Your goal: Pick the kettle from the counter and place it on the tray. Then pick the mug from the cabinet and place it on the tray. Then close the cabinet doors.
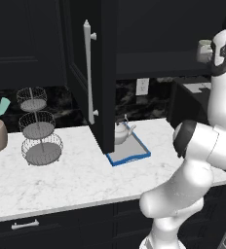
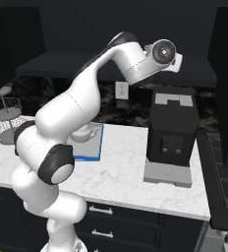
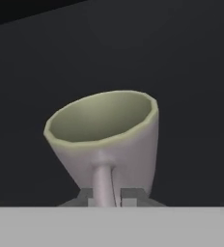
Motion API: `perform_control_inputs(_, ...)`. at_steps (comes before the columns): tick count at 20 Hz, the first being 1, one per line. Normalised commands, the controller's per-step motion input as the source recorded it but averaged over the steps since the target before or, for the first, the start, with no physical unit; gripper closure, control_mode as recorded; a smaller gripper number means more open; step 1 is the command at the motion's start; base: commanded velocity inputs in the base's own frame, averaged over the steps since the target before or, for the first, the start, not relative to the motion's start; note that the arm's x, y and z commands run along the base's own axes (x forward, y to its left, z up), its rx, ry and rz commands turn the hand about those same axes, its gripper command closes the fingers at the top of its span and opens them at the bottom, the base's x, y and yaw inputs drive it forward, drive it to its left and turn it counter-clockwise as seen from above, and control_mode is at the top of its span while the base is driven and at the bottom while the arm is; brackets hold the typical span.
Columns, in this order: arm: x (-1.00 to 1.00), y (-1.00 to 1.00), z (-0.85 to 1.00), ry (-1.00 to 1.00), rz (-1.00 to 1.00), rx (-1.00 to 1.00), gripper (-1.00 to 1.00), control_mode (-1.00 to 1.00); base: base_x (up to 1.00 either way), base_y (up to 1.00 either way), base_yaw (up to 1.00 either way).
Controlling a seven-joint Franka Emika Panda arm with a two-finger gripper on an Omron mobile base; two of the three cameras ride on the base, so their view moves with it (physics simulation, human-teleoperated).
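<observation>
Fingers [image 3: 104,197] pinched the mug [image 3: 106,140] by its handle, directly ahead inside the cabinet [image 1: 154,63]; kettle [image 1: 122,132] sat on the tray [image 1: 134,154] on the worktop [image 1: 61,180], well below

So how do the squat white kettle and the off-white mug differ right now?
The squat white kettle sits on the blue-rimmed grey tray down on the counter; the off-white mug is up in the black cabinet, its handle between the shut gripper fingers. The kettle is lidded with a wire handle; the mug is open-topped, greenish inside. Both are pale.
</observation>
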Motion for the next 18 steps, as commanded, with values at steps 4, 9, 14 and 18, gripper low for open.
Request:
perform_control_inputs(4,-0.84,0.35,-0.01,-0.01,0.00,0.00,1.00,-1.00,0.00,0.00,0.00)
perform_control_inputs(9,-0.86,0.42,-0.07,0.00,0.00,-0.02,1.00,-1.00,0.00,0.00,0.00)
perform_control_inputs(14,-0.81,0.59,-0.18,0.00,0.00,-0.07,1.00,-1.00,0.00,0.00,0.00)
perform_control_inputs(18,-0.77,0.67,-0.26,0.00,0.00,-0.14,1.00,-1.00,0.00,0.00,0.00)
